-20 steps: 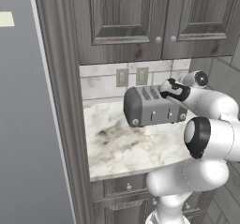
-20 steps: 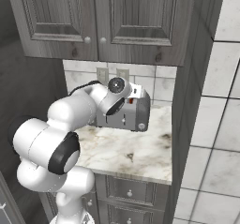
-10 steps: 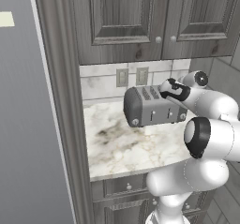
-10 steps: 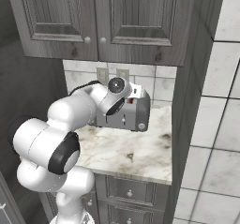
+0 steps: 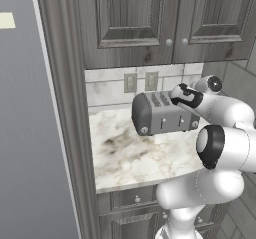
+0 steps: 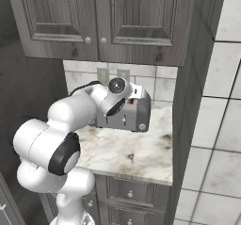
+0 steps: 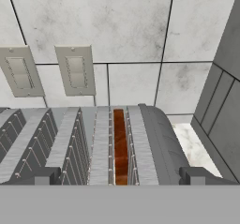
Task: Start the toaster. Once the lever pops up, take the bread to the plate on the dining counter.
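I find no legible text, label, brand, number or sign in any view. The toaster (image 5: pixel 162 114) shows bare grey metal on its side, with a plain knob and levers. The two wall plates (image 7: pixel 77 70) behind it are blank. The cabinet doors (image 6: pixel 96 19) and the marble counter (image 5: pixel 140 155) carry no markings.

Bread (image 7: pixel 120 143) in toaster (image 5: pixel 162 114) slot

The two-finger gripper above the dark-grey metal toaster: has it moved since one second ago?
No. In the left base view the gripper sits at the same place over the right end of the dark-grey metal toaster, below the two wall outlets, as before.
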{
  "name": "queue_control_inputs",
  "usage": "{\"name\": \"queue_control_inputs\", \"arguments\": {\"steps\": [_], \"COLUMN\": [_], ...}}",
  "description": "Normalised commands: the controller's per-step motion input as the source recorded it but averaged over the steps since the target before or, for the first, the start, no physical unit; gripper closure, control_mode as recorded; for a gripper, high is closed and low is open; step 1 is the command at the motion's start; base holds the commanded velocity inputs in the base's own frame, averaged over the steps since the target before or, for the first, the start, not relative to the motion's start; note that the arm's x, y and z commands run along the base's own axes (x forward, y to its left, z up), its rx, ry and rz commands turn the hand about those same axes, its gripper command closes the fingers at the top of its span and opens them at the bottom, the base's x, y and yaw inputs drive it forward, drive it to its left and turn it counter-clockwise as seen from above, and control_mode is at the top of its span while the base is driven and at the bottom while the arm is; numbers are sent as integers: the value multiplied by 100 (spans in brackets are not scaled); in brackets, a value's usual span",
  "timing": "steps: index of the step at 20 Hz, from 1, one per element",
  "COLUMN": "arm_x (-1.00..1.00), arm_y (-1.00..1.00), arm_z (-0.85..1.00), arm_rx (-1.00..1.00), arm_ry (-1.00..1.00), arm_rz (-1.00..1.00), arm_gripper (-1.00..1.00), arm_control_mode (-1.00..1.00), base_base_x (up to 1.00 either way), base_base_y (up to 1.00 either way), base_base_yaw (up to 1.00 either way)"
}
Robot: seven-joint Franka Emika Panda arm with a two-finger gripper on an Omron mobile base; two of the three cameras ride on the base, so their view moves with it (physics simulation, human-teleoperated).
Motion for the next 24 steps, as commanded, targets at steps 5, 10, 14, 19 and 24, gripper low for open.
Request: {"name": "queue_control_inputs", "arguments": {"steps": [5,10,14,19,24], "arm_x": [0,0,0,0,0], "arm_y": [0,0,0,0,0], "arm_z": [0,0,0,0,0], "arm_rx": [0,0,0,0,0], "arm_ry": [0,0,0,0,0], "arm_rz": [0,0,0,0,0], "arm_gripper": [-100,-100,-100,-100,-100], "arm_control_mode": [-100,-100,-100,-100,-100], "base_base_x": [0,0,0,0,0], "base_base_y": [0,0,0,0,0], "base_base_yaw": [0,0,0,0,0]}}
